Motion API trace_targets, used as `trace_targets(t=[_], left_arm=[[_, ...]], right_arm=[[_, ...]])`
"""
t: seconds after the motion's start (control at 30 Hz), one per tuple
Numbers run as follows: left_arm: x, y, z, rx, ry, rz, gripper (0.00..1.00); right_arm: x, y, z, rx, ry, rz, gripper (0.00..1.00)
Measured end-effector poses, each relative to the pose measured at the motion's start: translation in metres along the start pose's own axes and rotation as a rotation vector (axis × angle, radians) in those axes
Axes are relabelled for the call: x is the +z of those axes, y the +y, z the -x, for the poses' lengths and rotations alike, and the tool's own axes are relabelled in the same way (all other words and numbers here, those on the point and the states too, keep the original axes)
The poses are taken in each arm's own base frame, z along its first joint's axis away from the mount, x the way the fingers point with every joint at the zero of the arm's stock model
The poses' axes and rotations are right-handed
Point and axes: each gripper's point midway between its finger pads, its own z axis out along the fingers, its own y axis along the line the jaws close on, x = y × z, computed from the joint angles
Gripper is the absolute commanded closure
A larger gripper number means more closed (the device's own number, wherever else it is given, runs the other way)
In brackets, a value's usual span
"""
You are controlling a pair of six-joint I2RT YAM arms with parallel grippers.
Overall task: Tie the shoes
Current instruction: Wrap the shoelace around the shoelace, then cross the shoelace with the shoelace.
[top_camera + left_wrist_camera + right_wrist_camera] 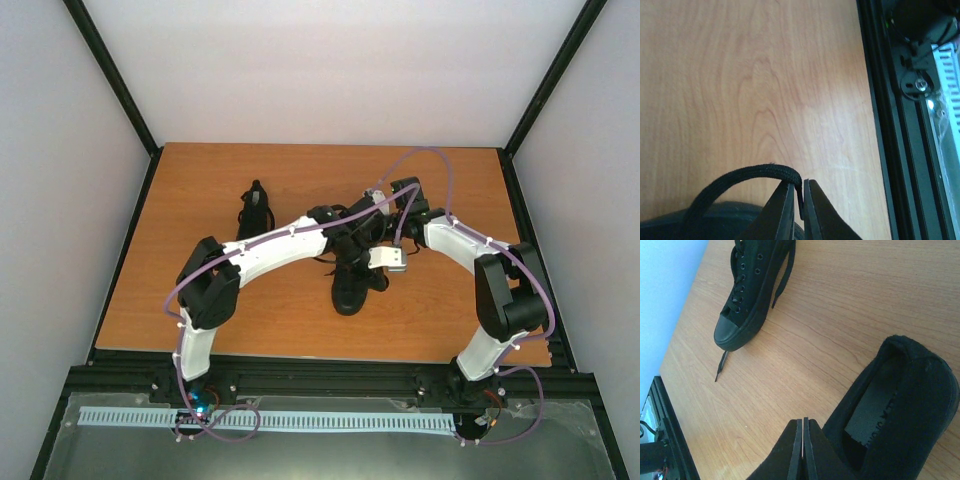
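Note:
Two black canvas shoes are on the wooden table. One shoe (pixel 255 210) lies at the back left; it also shows in the right wrist view (pixel 747 290) with its laces loose. The other shoe (pixel 350 292) is mid-table under both grippers. My left gripper (pixel 358 262) is shut on a black lace (pixel 760 172), which arcs left from the jaws (pixel 801 192) over that shoe. My right gripper (pixel 372 215) is shut (pixel 803 422) just left of the near shoe's open heel (pixel 905 405); I see nothing between its jaws.
The black frame rail (pixel 890 125) runs along the table's front edge, with an arm base (pixel 920 30) beyond it. Bare wood (pixel 200 300) lies left of the near shoe. A loose lace end (pixel 720 366) trails in front of the far shoe's toe.

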Motion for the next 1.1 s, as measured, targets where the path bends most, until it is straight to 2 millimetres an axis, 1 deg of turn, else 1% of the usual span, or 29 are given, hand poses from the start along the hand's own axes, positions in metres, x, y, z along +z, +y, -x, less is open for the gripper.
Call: trace_targets(t=[0.03,0.07,0.13,0.2,0.27,0.33,0.47,0.53,0.6,0.67,0.73,0.8,0.83,0.9,0.93,0.97,1.0,1.03,1.07,1.1], left_arm=[[0.0,0.003,0.005,0.002,-0.008,0.008,0.87],[0.0,0.006,0.009,0.005,-0.017,0.016,0.82],[-0.001,0.011,0.015,0.002,-0.029,0.031,0.7],[0.0,0.014,0.016,-0.002,-0.03,0.039,0.57],[0.0,0.014,0.016,-0.007,-0.026,0.041,0.5],[0.0,0.014,0.015,-0.006,-0.024,0.041,0.47],[-0.001,0.01,0.011,0.004,-0.008,0.03,0.45],[-0.005,0.007,0.01,0.018,0.001,0.027,0.44],[-0.014,0.002,0.01,0.041,0.007,0.034,0.44],[-0.029,-0.001,0.01,0.064,0.006,0.057,0.41],[-0.052,-0.005,0.006,0.077,0.003,0.092,0.38],[-0.08,-0.005,0.0,0.074,-0.001,0.143,0.35],[-0.097,-0.001,-0.006,0.066,0.0,0.182,0.32],[-0.139,0.01,-0.029,0.036,0.017,0.295,0.29],[-0.159,0.016,-0.043,0.024,0.03,0.36,0.21],[-0.179,0.019,-0.059,0.015,0.05,0.426,0.02],[-0.198,0.02,-0.074,0.006,0.067,0.491,0.01],[-0.215,0.018,-0.087,0.004,0.078,0.554,0.0],[-0.226,0.011,-0.096,0.005,0.071,0.609,0.0],[-0.232,0.004,-0.1,0.008,0.057,0.645,0.0]], right_arm=[[0.0,0.0,0.0,0.0,0.0,0.0,0.97],[0.0,0.0,0.0,-0.001,0.0,0.0,0.97],[0.0,0.0,0.0,-0.002,0.001,-0.001,0.97],[0.0,-0.001,0.0,-0.001,0.001,-0.003,0.97],[0.0,-0.001,0.0,-0.001,0.001,-0.003,0.97],[0.0,-0.001,0.0,-0.001,0.001,-0.003,0.97],[0.0,-0.001,-0.001,-0.001,0.002,-0.002,0.97],[0.001,-0.001,-0.001,0.0,0.003,-0.002,0.97],[0.002,-0.002,-0.002,0.004,0.009,-0.001,0.97],[0.003,-0.004,-0.004,0.006,0.014,-0.003,0.97],[0.004,-0.004,-0.004,0.006,0.017,-0.004,0.97],[0.004,-0.004,-0.004,0.003,0.017,-0.003,0.97],[0.004,-0.004,-0.005,0.003,0.017,-0.003,0.97],[0.004,-0.004,-0.005,0.002,0.019,-0.002,0.97],[0.004,-0.004,-0.005,0.001,0.02,-0.002,0.97],[0.004,-0.004,-0.005,0.001,0.02,-0.001,0.97],[0.004,-0.003,-0.005,-0.002,0.021,0.0,0.97],[0.004,-0.003,-0.005,-0.004,0.021,0.0,0.97],[0.004,-0.003,-0.005,-0.005,0.02,0.001,0.97],[0.005,-0.003,-0.005,-0.009,0.016,0.003,0.97]])
